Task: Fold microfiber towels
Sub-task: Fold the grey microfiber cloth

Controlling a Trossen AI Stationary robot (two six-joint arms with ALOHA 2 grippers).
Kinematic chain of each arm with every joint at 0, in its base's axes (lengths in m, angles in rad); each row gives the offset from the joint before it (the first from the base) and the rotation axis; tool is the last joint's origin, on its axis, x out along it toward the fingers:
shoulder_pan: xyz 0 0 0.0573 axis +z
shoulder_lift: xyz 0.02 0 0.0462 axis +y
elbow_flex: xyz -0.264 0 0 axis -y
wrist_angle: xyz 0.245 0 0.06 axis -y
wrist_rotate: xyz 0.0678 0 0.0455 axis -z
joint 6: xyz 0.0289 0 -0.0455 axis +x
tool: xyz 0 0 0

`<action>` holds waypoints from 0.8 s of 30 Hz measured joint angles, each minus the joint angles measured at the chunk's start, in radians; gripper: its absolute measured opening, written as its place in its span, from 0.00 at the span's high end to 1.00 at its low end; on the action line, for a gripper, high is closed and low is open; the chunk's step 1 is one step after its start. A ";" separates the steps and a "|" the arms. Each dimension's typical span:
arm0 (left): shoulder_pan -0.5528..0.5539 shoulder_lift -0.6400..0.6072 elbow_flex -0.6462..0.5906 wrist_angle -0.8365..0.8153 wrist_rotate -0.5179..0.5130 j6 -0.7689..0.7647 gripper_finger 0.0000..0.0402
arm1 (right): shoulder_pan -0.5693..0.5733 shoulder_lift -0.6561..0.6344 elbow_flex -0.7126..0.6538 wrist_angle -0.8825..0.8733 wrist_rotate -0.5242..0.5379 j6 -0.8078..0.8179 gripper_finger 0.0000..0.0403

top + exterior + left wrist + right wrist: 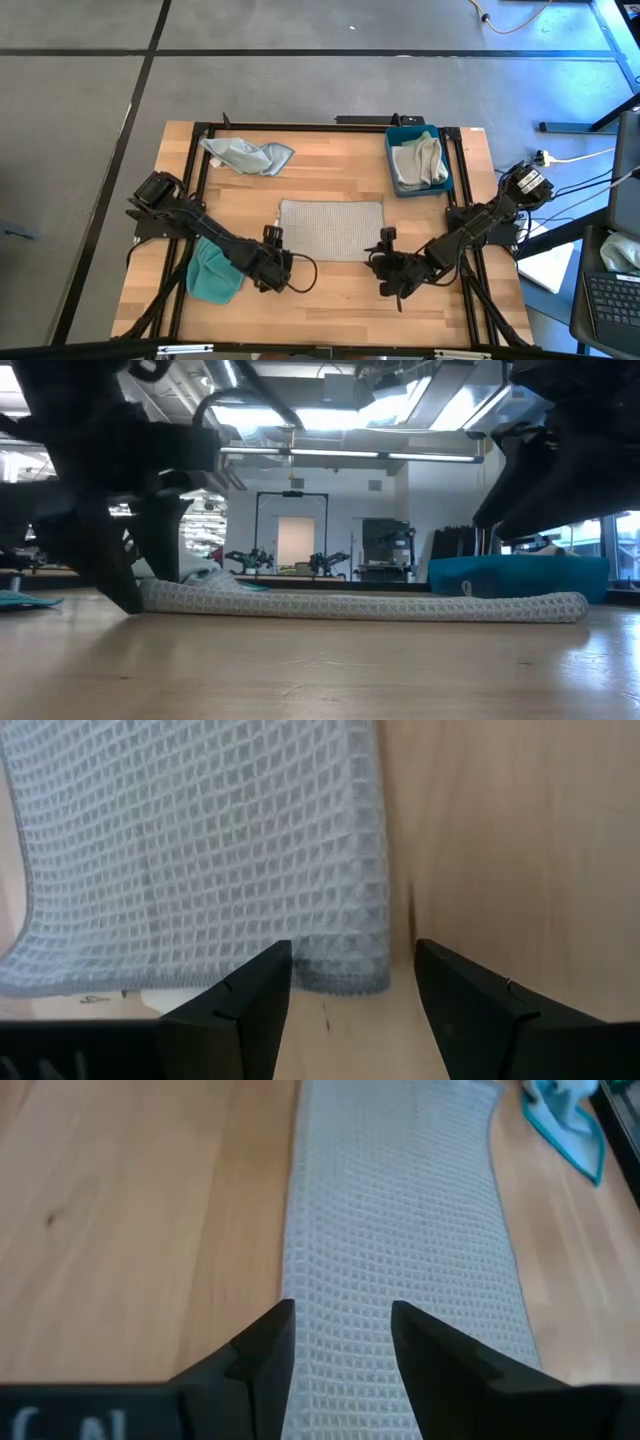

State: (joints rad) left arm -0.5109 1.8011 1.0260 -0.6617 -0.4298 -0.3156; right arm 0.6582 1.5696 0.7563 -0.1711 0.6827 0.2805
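A light grey waffle-weave microfiber towel (330,228) lies spread flat on the middle of the wooden table. My left gripper (352,1000) is open, tipped steeply down, low at the towel's near left corner (345,982), which lies between its two fingers. My right gripper (342,1345) is open and hovers a little above the towel's right end (400,1280), close to the near right corner. In the low view the left arm's finger (125,595) reaches down beside the towel's left end, while the right arm (540,470) stays raised.
A teal towel (213,272) lies bunched at the near left, beside the left arm. A pale blue towel (247,155) lies crumpled at the far left. A blue plastic tray (392,150) at the far right holds more folded cloths. Bare wood shows on the table's near side.
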 joint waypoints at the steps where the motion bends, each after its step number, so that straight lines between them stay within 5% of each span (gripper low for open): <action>1: 0.002 0.000 -0.003 0.004 0.000 0.000 0.49 | 0.000 0.000 0.000 0.000 0.006 0.008 0.58; 7: 0.002 0.000 -0.012 0.008 -0.054 0.004 0.58 | 0.000 0.000 0.000 0.002 0.007 0.026 0.58; 15: 0.005 0.000 -0.011 0.023 -0.046 0.010 0.97 | -0.003 0.000 -0.001 0.069 0.050 0.002 0.58; 24: 0.023 0.000 0.102 0.007 -0.051 0.085 0.99 | -0.075 0.133 0.001 0.512 -0.069 -0.115 0.58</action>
State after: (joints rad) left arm -0.4876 1.8011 1.1280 -0.6552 -0.4807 -0.2303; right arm 0.5834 1.7026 0.7575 0.3411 0.6133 0.1654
